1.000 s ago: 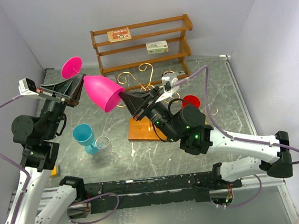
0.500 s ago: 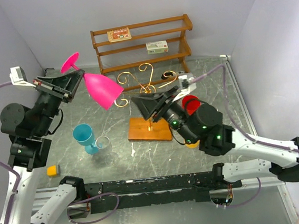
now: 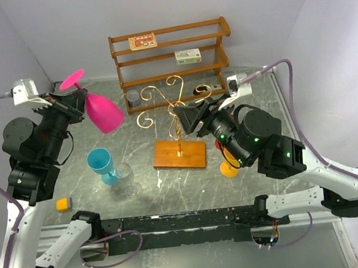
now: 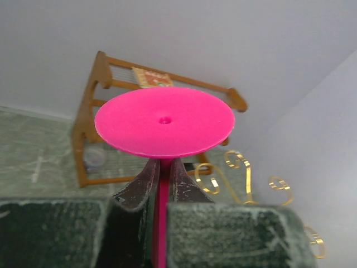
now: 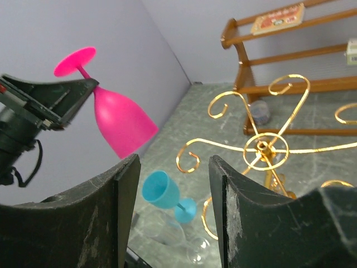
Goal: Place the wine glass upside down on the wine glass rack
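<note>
— Where's the wine glass (image 3: 104, 112)?
— My left claw (image 4: 161, 173) is clenched on its stem, foot up and bowl tipped down, in the air at 9 o'clock of the wine glass rack (image 3: 180, 154), clear of its scrolls
— Anything around?
— A blue glass (image 3: 99, 162) and a clear glass (image 3: 126, 174) sit on the counter (image 3: 258, 95) at the rack's 8 o'clock. My right claw (image 5: 173, 173) hangs released at its 3 o'clock, a wooden shelf (image 3: 171, 49) at 12

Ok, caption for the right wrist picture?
Left gripper holds the pink wine glass foot-up, apart from the gold wine glass rack.
</note>
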Robot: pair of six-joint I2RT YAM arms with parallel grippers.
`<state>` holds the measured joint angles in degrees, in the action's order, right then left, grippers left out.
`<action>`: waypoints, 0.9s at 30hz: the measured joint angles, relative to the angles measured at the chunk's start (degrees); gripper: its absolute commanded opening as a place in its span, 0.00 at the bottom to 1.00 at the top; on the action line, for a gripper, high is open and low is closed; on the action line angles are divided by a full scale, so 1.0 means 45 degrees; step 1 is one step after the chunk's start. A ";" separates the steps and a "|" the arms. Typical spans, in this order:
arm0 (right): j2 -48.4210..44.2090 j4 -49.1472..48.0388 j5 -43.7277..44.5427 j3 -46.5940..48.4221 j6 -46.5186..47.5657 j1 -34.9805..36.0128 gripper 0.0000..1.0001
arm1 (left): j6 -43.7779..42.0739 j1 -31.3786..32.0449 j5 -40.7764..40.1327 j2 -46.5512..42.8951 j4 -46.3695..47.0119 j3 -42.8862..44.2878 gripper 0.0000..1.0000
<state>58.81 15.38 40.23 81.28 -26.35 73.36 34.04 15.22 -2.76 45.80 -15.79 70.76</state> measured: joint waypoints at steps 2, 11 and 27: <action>-0.0005 0.0398 0.0107 -0.0112 -0.0073 0.0000 0.53 | -0.0855 0.0000 -0.0044 -0.0010 0.0019 -0.0248 0.07; -0.0481 0.1438 -0.0015 -0.0418 -0.1350 0.0000 0.55 | -0.3789 0.0000 0.0709 -0.0408 0.1540 -0.2652 0.07; -0.1078 0.1914 -0.0374 -0.0923 -0.2006 0.0000 0.57 | -0.5391 0.0000 0.4935 0.0185 0.6926 -0.6392 0.07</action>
<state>53.95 23.99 38.54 77.12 -35.38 73.36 9.78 15.22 19.44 46.63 15.38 42.00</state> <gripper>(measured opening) 0.564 0.112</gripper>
